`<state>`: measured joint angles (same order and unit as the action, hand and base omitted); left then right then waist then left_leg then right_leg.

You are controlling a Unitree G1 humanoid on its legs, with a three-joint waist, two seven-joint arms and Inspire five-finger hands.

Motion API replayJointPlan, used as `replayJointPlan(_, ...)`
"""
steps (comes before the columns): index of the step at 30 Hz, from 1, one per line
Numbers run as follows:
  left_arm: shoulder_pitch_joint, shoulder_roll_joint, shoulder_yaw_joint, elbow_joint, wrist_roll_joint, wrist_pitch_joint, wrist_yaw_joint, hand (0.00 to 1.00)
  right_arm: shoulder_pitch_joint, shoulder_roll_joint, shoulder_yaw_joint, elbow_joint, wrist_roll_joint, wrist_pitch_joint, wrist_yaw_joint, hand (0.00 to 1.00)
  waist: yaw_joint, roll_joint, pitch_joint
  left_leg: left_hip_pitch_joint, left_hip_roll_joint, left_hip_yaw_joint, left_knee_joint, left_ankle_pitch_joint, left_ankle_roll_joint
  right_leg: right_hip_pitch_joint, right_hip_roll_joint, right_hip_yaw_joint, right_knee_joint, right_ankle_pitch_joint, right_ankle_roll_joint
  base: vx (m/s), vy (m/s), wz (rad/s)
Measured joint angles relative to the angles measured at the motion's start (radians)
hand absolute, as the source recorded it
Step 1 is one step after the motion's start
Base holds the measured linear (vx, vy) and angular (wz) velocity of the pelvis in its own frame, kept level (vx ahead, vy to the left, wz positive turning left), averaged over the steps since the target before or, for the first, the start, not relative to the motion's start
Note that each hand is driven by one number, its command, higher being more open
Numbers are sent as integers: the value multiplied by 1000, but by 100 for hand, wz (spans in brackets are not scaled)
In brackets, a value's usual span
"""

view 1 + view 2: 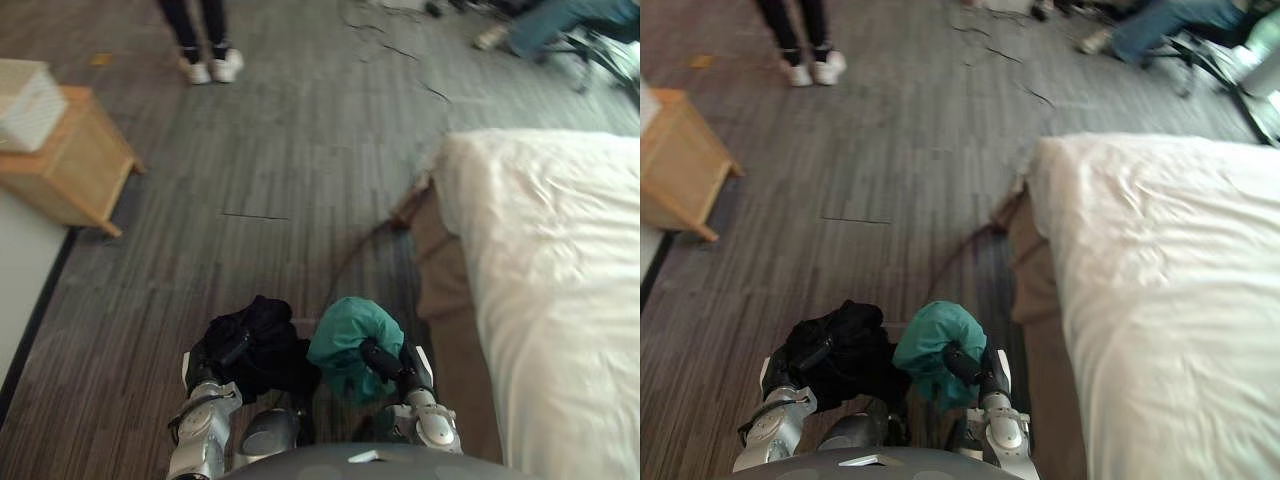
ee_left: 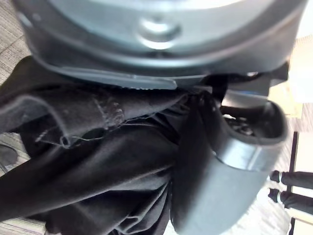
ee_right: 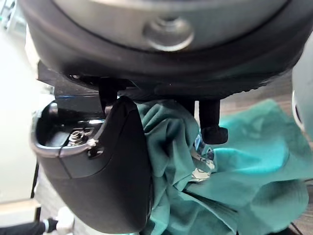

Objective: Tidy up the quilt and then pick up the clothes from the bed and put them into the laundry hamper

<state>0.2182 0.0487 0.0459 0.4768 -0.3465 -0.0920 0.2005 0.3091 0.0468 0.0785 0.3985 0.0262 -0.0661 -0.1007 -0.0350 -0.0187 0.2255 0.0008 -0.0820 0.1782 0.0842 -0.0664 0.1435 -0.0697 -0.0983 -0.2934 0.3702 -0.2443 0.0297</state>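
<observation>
Black cloth [image 1: 258, 345], crumpled, gripped in left robot hand [image 2: 225, 166] w/ thumb curled round; teal cloth [image 1: 348, 340], soft & bunched, clutched same way in right robot hand [image 3: 102, 171].

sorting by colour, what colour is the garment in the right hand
Teal green: the crumpled cloth garment in the right hand shows best in the right wrist view.

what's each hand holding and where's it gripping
The left hand holds a black garment, the right hand a teal garment, each with fingers curled into the bunched cloth; which part of the garment cannot be told.
</observation>
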Motion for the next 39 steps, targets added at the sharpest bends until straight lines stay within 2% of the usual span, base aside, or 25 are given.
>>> replayJointPlan(2, 22, 4, -30, -12, 0, 0, 3, 0, -1, 2, -2, -1, 38, 0, -1, 0, 9, -24, -15, 36, -43, -25, -5, -15, -26, -19, -14, 11, -171, 166, 5, 277, -52, 73)
replayJointPlan(3, 27, 1, -37, -10, 0, 3, 6, 0, -6, -4, -5, 3, 39, 2, 0, 0, 11, -21, -23, 54, -48, -29, -10, -25, -41, -22, -17, 24, -177, 213, 2, 333, -79, 43)
replayJointPlan(4, 43, -3, -43, -22, 0, 1, 4, 0, -8, -5, -10, 0, 38, 0, 2, 0, 25, -13, -38, 57, -36, -31, -11, -34, -61, -5, -5, 26, -218, 226, -3, 341, -72, 15)
replayJointPlan(7, 56, 0, -42, -33, 0, 1, -3, 0, -16, 2, -7, -1, 37, -9, 4, 0, 31, -18, -47, 59, -26, -18, -3, -56, -95, 46, 14, 28, -306, 251, -8, 255, -63, -22)
replayJointPlan(8, 67, -4, -49, -30, 0, 3, -18, 0, -10, -1, -8, 2, 37, -8, 3, 0, 32, -19, -46, 51, -22, -4, 60, -76, -126, 74, 12, 31, -332, 271, -23, 221, -31, -12)
replayJointPlan(9, 66, -4, -51, -25, 0, 3, -24, 0, -16, 1, -8, 7, 37, -7, 3, 0, 33, -26, -42, 29, -20, 5, 109, -104, -129, 90, 2, 34, -333, 273, -25, 193, -1, -15)
replayJointPlan(10, 68, -2, -74, -17, 1, 3, -39, 0, -21, -2, -17, 29, 36, -7, 1, 0, 32, -35, -45, 32, -12, 29, 84, -134, -109, 113, -10, 51, -339, 273, -25, 183, 56, -9)
replayJointPlan(11, 66, -6, -100, -15, 2, 3, -53, 0, -11, -6, -34, 35, 33, -7, -1, 0, 27, -20, -48, 58, 30, 58, -29, -34, -112, 138, 2, 50, -347, 271, -22, 137, 78, -12)
replayJointPlan(12, 66, -9, -109, -8, 2, 4, -59, 0, -11, -10, -36, 42, 30, -5, -5, 0, 28, -18, -51, 79, 22, 72, -43, -23, -87, 148, 1, 52, -357, 270, -19, 111, 67, -7)
replayJointPlan(13, 66, -12, -150, 34, 4, 7, -59, 0, 30, 0, -10, 59, 20, -1, -15, 0, 6, -26, -109, 107, 21, 38, -125, 36, -85, 147, 15, 51, -404, 275, 22, 36, 30, -5)
replayJointPlan(19, 65, -8, -167, 34, 3, 7, -58, 0, 26, -1, 3, 63, 21, -2, -18, 0, 6, -26, -109, 104, 21, 38, -126, 36, -85, 144, 15, 51, -407, 275, 22, 0, 0, 0)
replayJointPlan(25, 33, 31, -371, 36, -12, 7, -51, 0, -77, -47, 131, 179, 79, -2, -51, 0, 18, -24, -94, 61, 22, 49, -118, 24, -94, 108, 17, 56, -422, 277, 24, -16, -8, -4)
replayJointPlan(26, 11, 31, -413, 39, -33, 7, -48, 0, -114, -57, 160, 203, 79, -1, -63, 0, 27, -18, -91, 13, 30, 58, -54, -14, -97, 87, 17, 59, -423, 273, 20, -25, -56, -19)
replayJointPlan(27, -18, 25, -453, 40, -67, 7, -47, 0, -152, -79, 192, 213, 79, -2, -76, 0, 38, 10, -66, -52, 55, 68, 59, -81, -115, 74, 34, 58, -418, 263, 12, -12, -70, -30)
replayJointPlan(28, -42, 24, -477, 40, -96, 5, -46, 0, -186, -93, 230, 216, 79, -2, -84, 0, 56, 20, -41, -85, 83, 78, 163, -129, -155, 74, 43, 53, -401, 248, -9, 21, -71, -28)
replayJointPlan(29, -64, 26, -491, 40, -130, 4, -46, 0, -212, -103, 260, 217, 79, -4, -91, 0, 65, 37, -14, -141, 110, 68, 305, -168, -217, 77, 45, 54, -393, 240, -20, -8, -24, -6)
replayJointPlan(30, -97, 26, -510, 39, -166, 4, -38, 0, -242, -114, 285, 218, 79, -6, -112, 0, 62, 65, 21, -237, 150, 50, 523, -160, -242, 97, 54, 49, -406, 233, -18, -9, -15, 6)
replayJointPlan(31, -105, 25, -509, 35, -174, 4, -33, 0, -255, -115, 288, 218, 79, -5, -117, 0, 66, 71, 37, -279, 167, 47, 617, -133, -269, 110, 54, 50, -415, 232, -20, 0, 0, 0)
replayJointPlan(32, -112, 24, -506, 21, -203, -3, -14, 0, -283, -113, 297, 218, 79, -5, -138, 0, 79, 66, 65, -362, 186, 50, 715, -164, -258, 129, 46, 65, -426, 229, -29, 75, -37, -18)
replayJointPlan(34, -128, 25, -512, 21, -235, -20, 9, 0, -310, -112, 305, 216, 78, -5, -165, 0, 94, 66, 69, -403, 191, 55, 618, -197, -230, 127, 31, 86, -426, 212, -23, 208, -10, -28)
replayJointPlan(35, -135, 23, -513, 20, -245, -22, 15, 0, -316, -112, 308, 213, 78, -5, -173, 0, 95, 65, 69, -410, 189, 57, 561, -194, -224, 129, 25, 92, -426, 205, -17, 323, 43, -32)
replayJointPlan(36, -156, 16, -517, 20, -249, -27, 28, 0, -338, -111, 315, 212, 78, -5, -190, 0, 100, 49, 79, -414, 172, 61, 388, -149, -200, 138, -2, 103, -425, 183, 3, 273, 55, -22)
replayJointPlan(37, -166, 14, -520, 20, -249, -30, 34, 0, -347, -110, 316, 212, 77, -5, -197, 0, 101, 47, 80, -414, 157, 61, 313, -112, -197, 146, -19, 104, -425, 173, 14, 381, 90, -28)
replayJointPlan(38, -181, 3, -524, 19, -248, -33, 43, 0, -360, -113, 316, 211, 75, -6, -211, 0, 103, 44, 80, -401, 144, 59, 148, -4, -199, 156, -31, 105, -420, 154, 46, 345, 87, -22)
replayJointPlan(39, -183, -3, -524, 17, -248, -37, 49, 0, -365, -113, 316, 211, 75, -5, -219, 0, 106, 47, 79, -390, 153, 60, 100, 92, -198, 167, -31, 109, -419, 140, 65, 492, 116, -22)
